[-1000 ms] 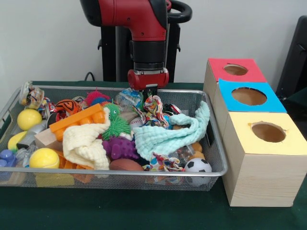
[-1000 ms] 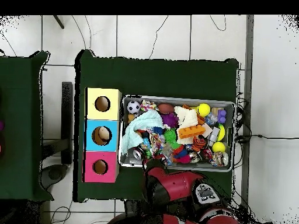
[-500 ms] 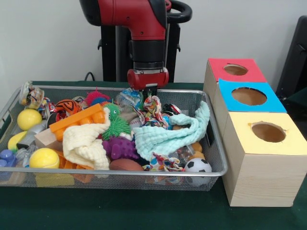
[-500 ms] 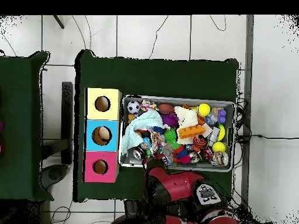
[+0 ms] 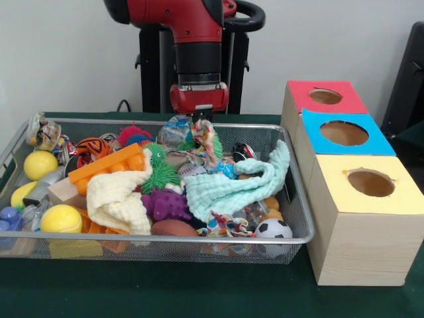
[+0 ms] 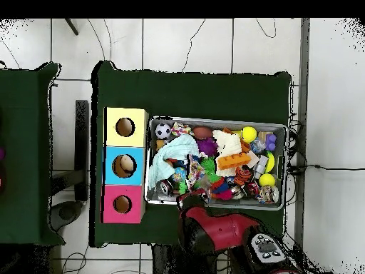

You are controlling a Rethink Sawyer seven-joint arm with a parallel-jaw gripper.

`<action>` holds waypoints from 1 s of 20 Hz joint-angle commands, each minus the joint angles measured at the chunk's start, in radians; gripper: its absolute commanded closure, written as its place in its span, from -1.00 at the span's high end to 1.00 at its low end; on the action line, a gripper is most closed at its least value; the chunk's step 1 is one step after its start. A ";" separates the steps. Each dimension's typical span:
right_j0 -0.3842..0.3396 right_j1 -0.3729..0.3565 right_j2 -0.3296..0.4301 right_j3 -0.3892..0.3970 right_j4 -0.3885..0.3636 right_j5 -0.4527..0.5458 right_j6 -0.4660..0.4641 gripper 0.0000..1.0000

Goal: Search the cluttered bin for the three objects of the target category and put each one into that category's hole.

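The wire-mesh bin (image 5: 165, 240) holds a heap of toys; it also shows in the overhead view (image 6: 214, 120). My gripper (image 5: 201, 118) hangs over the bin's far middle, shut on a heart-print cloth (image 5: 206, 137) that trails down into the heap. In the overhead view the red arm (image 6: 214, 228) hides the gripper. A second heart-print cloth (image 5: 225, 225) lies at the bin's near rim beside a small football (image 5: 273, 229); it also shows in the overhead view (image 6: 180, 129). The yellow-faced box's hole (image 5: 371, 183) is to the right of the bin and shows in the overhead view (image 6: 125, 127).
A mint-green cloth (image 5: 238, 185) and a cream-yellow cloth (image 5: 119, 199) lie over the toys. An orange block (image 5: 106, 165), a purple spiky toy (image 5: 165, 204) and yellow balls (image 5: 61, 218) fill the left. The blue-faced box (image 5: 344, 132) and red-faced box (image 5: 326, 97) stand behind the yellow one.
The gripper has risen and shifted slightly left in the front view, and the heart-print cloth has come up with it out of the heap.
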 commanded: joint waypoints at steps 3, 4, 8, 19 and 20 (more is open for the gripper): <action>0.034 -0.148 0.097 0.094 0.056 -0.047 0.226 -1.00; 0.044 -0.152 0.088 0.102 0.065 -0.055 0.229 -1.00; 0.089 -0.182 0.055 0.149 0.114 -0.113 0.255 -1.00; 0.196 -0.254 0.034 0.264 0.230 -0.216 0.287 -1.00; 0.226 -0.262 0.019 0.280 0.250 -0.234 0.285 -1.00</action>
